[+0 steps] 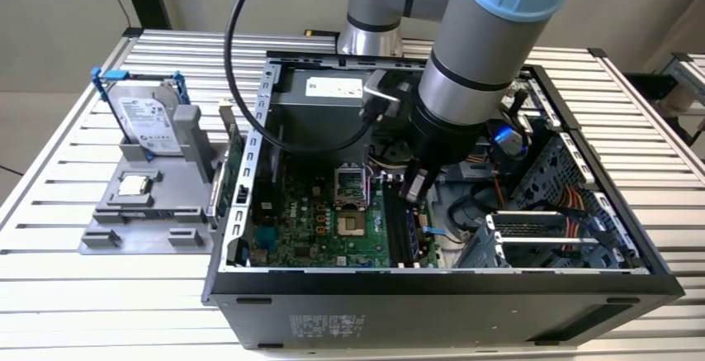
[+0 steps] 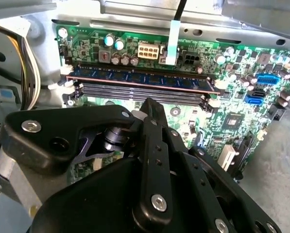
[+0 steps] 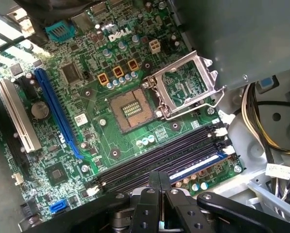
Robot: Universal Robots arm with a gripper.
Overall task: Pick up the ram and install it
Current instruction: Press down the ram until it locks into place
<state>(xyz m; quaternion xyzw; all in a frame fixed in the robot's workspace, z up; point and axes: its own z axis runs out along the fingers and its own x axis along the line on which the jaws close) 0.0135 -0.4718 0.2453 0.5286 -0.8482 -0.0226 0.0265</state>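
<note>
While the arm [image 1: 484,55] reaches steeply down into the open computer case [image 1: 441,282], its gripper [image 1: 415,186] hangs just above the memory slots [image 3: 159,162], fingers pressed together and holding nothing. Directly beyond the fingertips, the ram [image 2: 142,79] sits seated in the outermost of four slots; three stand bare. One motherboard [image 3: 86,97] lines the case floor.

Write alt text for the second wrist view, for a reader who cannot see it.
A bluish ram stick sits in the outermost of the black memory slots on a green motherboard, with the neighbouring slots bare. The robot's black hand hangs just in front of the slots, its linkages covering the foreground.
</note>
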